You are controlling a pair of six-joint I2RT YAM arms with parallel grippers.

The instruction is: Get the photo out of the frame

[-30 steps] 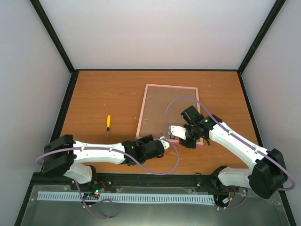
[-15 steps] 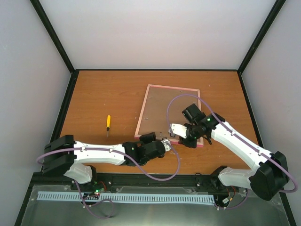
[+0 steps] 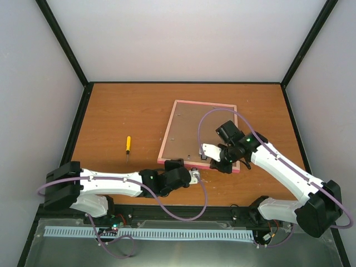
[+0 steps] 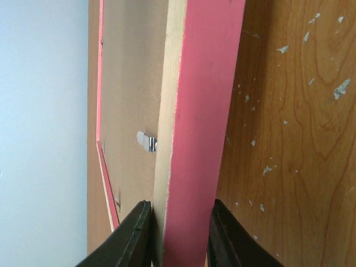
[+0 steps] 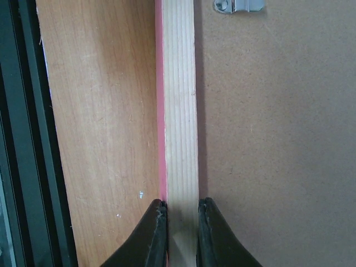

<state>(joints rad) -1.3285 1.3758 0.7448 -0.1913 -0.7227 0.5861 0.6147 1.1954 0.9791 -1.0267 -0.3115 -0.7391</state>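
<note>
The frame (image 3: 203, 103) is back side up, its near edge held off the table, its brown board (image 3: 192, 130) facing me inside the thin pink border. The photo is hidden under that board. My left gripper (image 3: 194, 176) holds the frame's near edge close to its middle; in the left wrist view the rail (image 4: 194, 111) sits pinched between both fingers (image 4: 181, 207). My right gripper (image 3: 207, 153) is shut on the same near rail further right, and the right wrist view shows both fingers (image 5: 181, 203) pressed against the pale wood strip (image 5: 181, 111).
A yellow-handled screwdriver (image 3: 128, 146) lies on the table left of the frame. Small metal clips (image 4: 147, 141) (image 5: 240, 5) sit on the board near the rail. Black uprights and white walls enclose the table.
My left jaws have closed onto the frame's near rail. The frame's near edge has risen slightly, with the right gripper still clamped on it.
</note>
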